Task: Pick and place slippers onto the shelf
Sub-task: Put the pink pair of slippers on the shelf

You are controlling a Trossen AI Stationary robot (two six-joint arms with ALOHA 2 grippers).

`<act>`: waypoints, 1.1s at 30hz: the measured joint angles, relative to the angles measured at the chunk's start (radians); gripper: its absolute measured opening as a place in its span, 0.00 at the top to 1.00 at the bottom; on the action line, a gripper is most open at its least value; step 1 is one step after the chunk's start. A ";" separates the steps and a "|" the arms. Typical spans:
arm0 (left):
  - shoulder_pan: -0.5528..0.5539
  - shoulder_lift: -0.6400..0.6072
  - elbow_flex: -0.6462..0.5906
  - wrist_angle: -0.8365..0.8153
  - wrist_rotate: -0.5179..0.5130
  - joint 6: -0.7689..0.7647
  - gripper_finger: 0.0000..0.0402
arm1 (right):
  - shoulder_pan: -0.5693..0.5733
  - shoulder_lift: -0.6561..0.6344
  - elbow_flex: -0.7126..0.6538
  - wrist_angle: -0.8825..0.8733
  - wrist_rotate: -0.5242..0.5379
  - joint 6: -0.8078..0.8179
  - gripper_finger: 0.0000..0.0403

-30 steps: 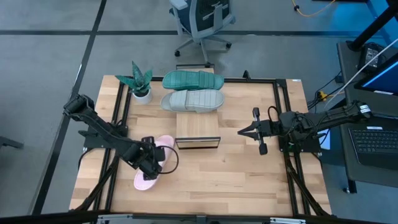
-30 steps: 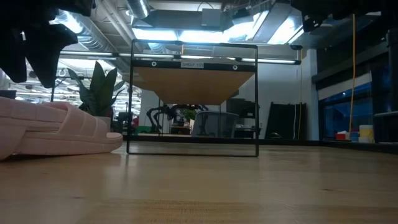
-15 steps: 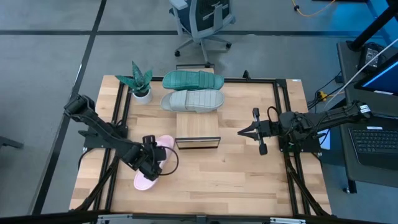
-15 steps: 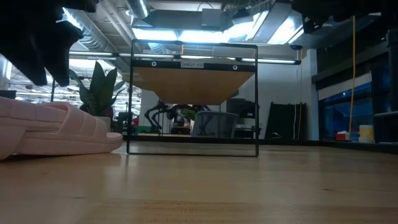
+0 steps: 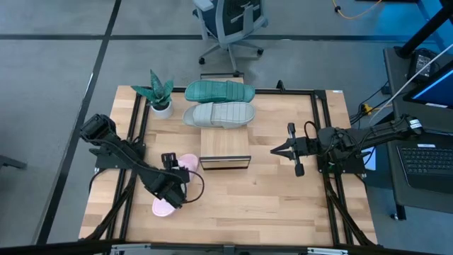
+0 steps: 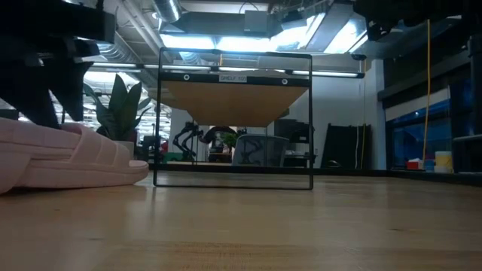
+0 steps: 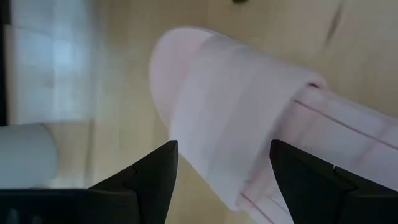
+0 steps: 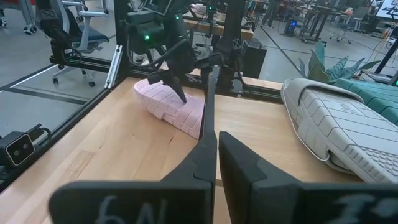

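Left gripper [image 5: 172, 193] now lower and a touch further toward near table edge than a second ago, dropped over pink slipper [image 5: 175, 185]; arm base link also shifted slightly. Fingers spread wide, straddling strap end of pink slipper [image 7: 249, 118] in left wrist view, one dark finger [image 7: 149, 180] on each side, not yet pinching. Pink slipper itself unmoved: flat on table [image 5: 269, 198], near-left of shelf [image 5: 225, 146], well short of it, sole resting on wood in low view [image 6: 68, 158]. Teal slipper [image 5: 219, 91] and grey slipper [image 5: 219, 113] unchanged, side by side on top of shelf, across its far half. Near part of shelf top bare. Plant [image 5: 160, 92] at far left corner, untouched. Right gripper [image 5: 277, 149] parked mid-right of table, pressed together, holding nothing, same spot throughout. Meaning: approach to grasp nearly done, probably closing on pink slipper next; nothing placed yet, so task at very start. Risk judged: soft strap may squash or slip if grip lands too near the edge.
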 joint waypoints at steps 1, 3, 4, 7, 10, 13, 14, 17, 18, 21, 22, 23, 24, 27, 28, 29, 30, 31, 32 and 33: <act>0.000 0.000 0.000 -0.001 -0.006 0.000 0.39 | 0.000 0.000 0.000 0.000 0.000 0.000 0.95; 0.000 0.000 0.000 -0.005 -0.007 0.000 0.39 | 0.000 0.000 0.000 0.000 0.000 0.000 0.95; 0.000 0.000 0.000 -0.005 -0.007 0.000 0.39 | 0.000 0.000 0.000 0.000 0.000 0.000 0.95; 0.000 0.000 0.000 -0.005 -0.011 0.000 0.39 | 0.000 0.000 0.000 0.000 0.000 0.000 0.95; 0.000 0.008 0.000 -0.005 -0.012 0.000 0.39 | 0.000 0.000 0.000 0.000 0.000 0.000 0.95; -0.001 0.027 -0.005 -0.004 -0.019 0.001 0.39 | 0.000 0.000 0.000 0.000 0.000 0.000 0.95; -0.002 0.036 -0.009 -0.002 -0.022 0.001 0.39 | 0.000 0.000 0.000 -0.001 0.000 0.000 0.95; -0.003 0.061 -0.019 0.001 -0.047 -0.003 0.39 | 0.000 0.000 0.000 -0.004 0.000 0.000 0.95; -0.004 0.069 -0.019 0.001 -0.063 -0.004 0.39 | 0.000 0.000 0.000 -0.005 0.000 0.000 0.95; -0.005 0.082 -0.021 0.001 -0.106 -0.005 0.39 | 0.000 0.000 0.000 -0.007 0.000 0.000 0.95; -0.007 0.083 -0.022 0.000 -0.120 -0.004 0.39 | 0.000 0.000 0.000 -0.007 0.000 0.000 0.95; -0.009 0.084 -0.023 -0.001 -0.135 -0.005 0.39 | 0.000 0.000 0.000 -0.007 0.000 0.000 0.95; -0.011 0.085 -0.024 -0.002 -0.160 -0.004 0.39 | 0.000 0.000 0.000 -0.007 0.000 0.000 0.95; -0.013 0.089 -0.028 -0.005 -0.210 -0.012 0.39 | 0.000 0.000 0.000 -0.007 0.000 0.000 0.95; -0.015 0.089 -0.028 -0.006 -0.216 -0.023 0.39 | 0.000 0.000 0.000 -0.007 0.000 0.000 0.95; -0.016 0.089 -0.028 -0.005 -0.219 -0.034 0.39 | 0.000 0.000 0.000 -0.008 0.000 0.000 0.95; -0.015 0.089 -0.028 -0.005 -0.217 -0.045 0.39 | 0.000 0.000 0.000 -0.008 0.000 0.000 0.95; -0.015 0.089 -0.028 -0.004 -0.215 -0.054 0.39 | 0.000 0.000 0.000 -0.007 0.000 0.001 0.95; -0.015 0.088 -0.034 0.008 -0.216 -0.057 0.39 | 0.000 0.000 0.000 -0.008 0.000 0.007 0.95; -0.015 0.087 -0.045 0.024 -0.219 -0.058 0.39 | 0.000 0.000 0.000 -0.008 0.000 0.016 0.95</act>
